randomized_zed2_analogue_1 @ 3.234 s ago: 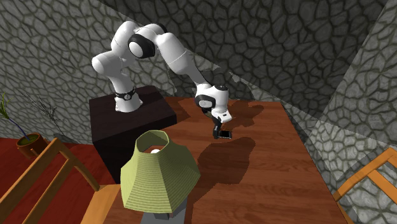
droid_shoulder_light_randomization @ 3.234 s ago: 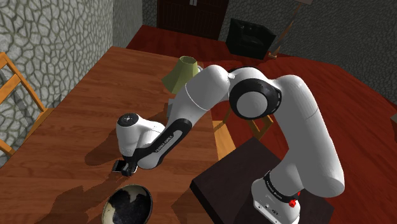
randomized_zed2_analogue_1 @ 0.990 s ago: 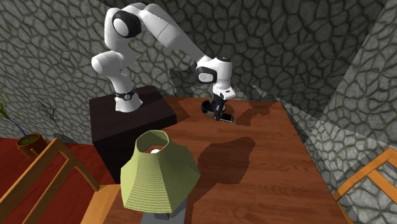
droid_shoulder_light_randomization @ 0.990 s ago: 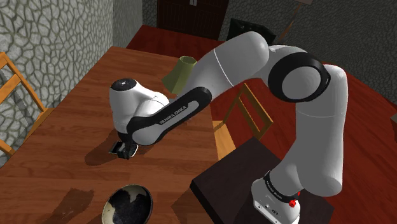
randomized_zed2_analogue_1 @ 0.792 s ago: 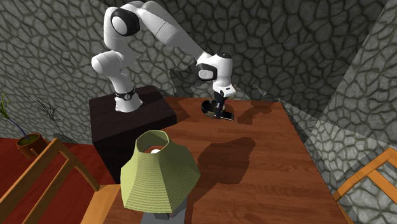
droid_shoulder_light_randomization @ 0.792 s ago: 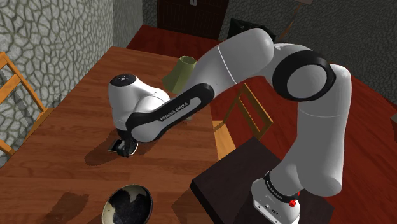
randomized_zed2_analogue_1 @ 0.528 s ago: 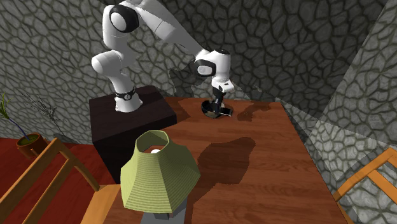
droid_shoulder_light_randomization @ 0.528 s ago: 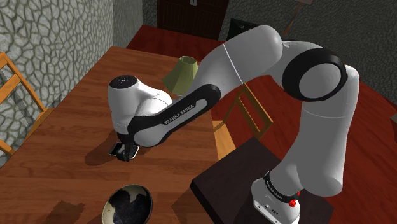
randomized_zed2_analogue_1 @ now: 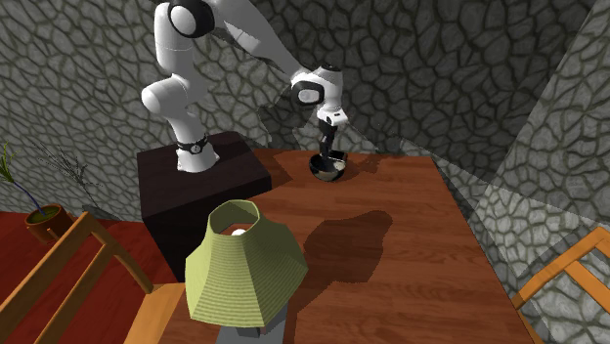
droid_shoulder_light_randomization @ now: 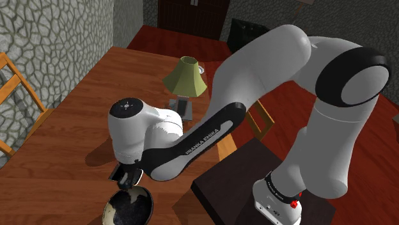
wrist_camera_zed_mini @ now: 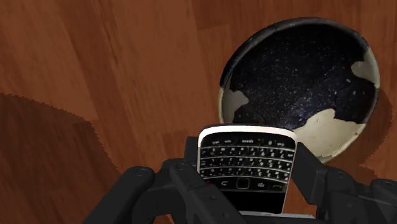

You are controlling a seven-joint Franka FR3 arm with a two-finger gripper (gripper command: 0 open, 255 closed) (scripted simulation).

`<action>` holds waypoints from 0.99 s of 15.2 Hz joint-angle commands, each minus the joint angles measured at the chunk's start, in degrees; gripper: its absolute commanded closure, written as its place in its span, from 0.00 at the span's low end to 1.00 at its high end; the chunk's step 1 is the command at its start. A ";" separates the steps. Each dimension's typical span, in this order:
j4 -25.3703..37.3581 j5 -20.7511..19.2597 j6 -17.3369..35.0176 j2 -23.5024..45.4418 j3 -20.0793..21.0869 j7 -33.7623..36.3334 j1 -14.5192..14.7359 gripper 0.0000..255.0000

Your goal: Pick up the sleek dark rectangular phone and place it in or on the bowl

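In the wrist view my gripper (wrist_camera_zed_mini: pixel 247 191) is shut on a dark phone (wrist_camera_zed_mini: pixel 247 167) with a small keyboard and a pale rim, clasped between the black fingers (wrist_camera_zed_mini: pixel 181 184). Just beyond the phone lies a dark speckled bowl (wrist_camera_zed_mini: pixel 305 76) with cream patches on the brown wooden table (wrist_camera_zed_mini: pixel 95 76). In the shoulder view the gripper (droid_shoulder_light_randomization: pixel 126 181) holds the phone (droid_shoulder_light_randomization: pixel 119 173) just above the far rim of the bowl (droid_shoulder_light_randomization: pixel 130 206). In the second exterior view the gripper (randomized_zed2_analogue_1: pixel 328 156) hangs right over the bowl (randomized_zed2_analogue_1: pixel 328 171) at the table's far end.
A green-shaded lamp (droid_shoulder_light_randomization: pixel 185 75) stands on the table (droid_shoulder_light_randomization: pixel 70 121) behind the arm, large in the second exterior view's foreground (randomized_zed2_analogue_1: pixel 244 259). Wooden chairs (droid_shoulder_light_randomization: pixel 14 89) flank the table. The dark stand (droid_shoulder_light_randomization: pixel 236 176) is beside the bowl. Stone walls (randomized_zed2_analogue_1: pixel 469 88) close in.
The arm has carried the held phone from over the middle of the table toward the bowl; the hand now hangs at the bowl's rim. The grip stays shut on the phone.
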 commanded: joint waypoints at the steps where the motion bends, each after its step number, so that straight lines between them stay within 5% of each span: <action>1: -2.15 0.10 0.83 -1.35 0.82 2.55 1.50 1.00; 5: -5.35 0.29 1.83 -3.55 2.65 7.88 4.82 1.00; 15: -5.38 -4.40 7.82 2.94 -0.20 11.06 6.94 1.00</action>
